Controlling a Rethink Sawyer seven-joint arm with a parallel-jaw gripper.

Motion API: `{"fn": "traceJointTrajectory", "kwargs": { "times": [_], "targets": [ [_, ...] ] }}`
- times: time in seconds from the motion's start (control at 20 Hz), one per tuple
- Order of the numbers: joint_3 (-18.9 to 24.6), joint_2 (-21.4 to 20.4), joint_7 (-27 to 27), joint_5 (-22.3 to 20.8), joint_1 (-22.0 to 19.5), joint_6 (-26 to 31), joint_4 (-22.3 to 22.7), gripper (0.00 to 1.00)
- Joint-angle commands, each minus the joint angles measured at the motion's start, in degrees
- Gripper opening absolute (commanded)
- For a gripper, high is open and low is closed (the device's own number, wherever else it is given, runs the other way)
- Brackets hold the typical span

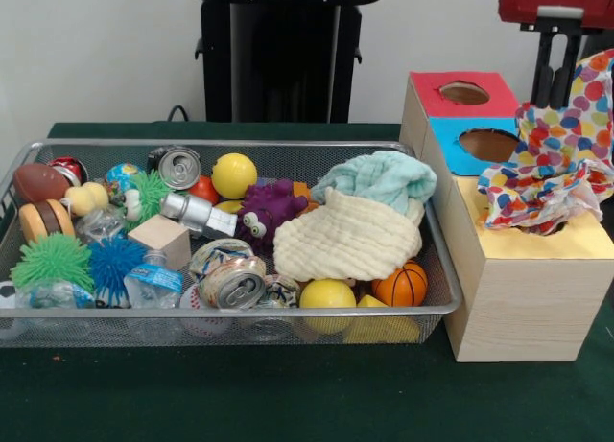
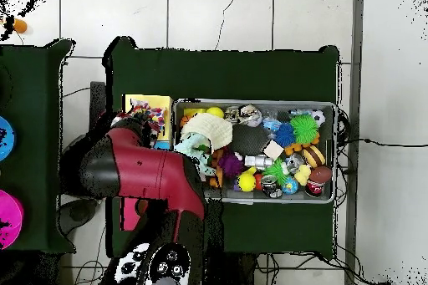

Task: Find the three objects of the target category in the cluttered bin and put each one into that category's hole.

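Note:
The wire mesh bin [image 1: 288,313] lies left of the pale wood box [image 1: 523,303]. A white cloth with multicoloured spots [image 1: 556,164] is bunched over the hole in the yellow surround [image 1: 585,239], its lower part in the hole and its top standing up. My gripper [image 1: 556,97] comes down from the top right and is shut on the cloth's top; its tips are hidden behind the fabric. The cloth also shows in the overhead view [image 2: 149,113], on the yellow end of the box. No other spotted cloth shows in the bin.
Behind the yellow surround are the blue-surround hole [image 1: 487,145] and the red-surround hole [image 1: 464,93]. The bin holds a cream cloth [image 1: 345,236], a teal cloth [image 1: 379,178], cans, balls, a purple plush toy [image 1: 267,212], a wood cube and bottles. The arm [image 2: 142,169] covers the box's side.

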Motion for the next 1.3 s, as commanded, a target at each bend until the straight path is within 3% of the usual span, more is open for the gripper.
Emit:
{"fn": "traceJointTrajectory", "kwargs": {
  "times": [0.05, 0.8, 1.3],
  "targets": [
    [0.6, 2.7, 11.8, -0.3, -0.2, -2.8, 4.7, 0.00],
    [2.3, 6.1, 10.9, -0.3, -1.2, -8.8, 4.5, 0.00],
    [1.2, 11.2, 11.4, 0.3, 0.3, -12.4, 2.3, 0.00]
  ]
}}
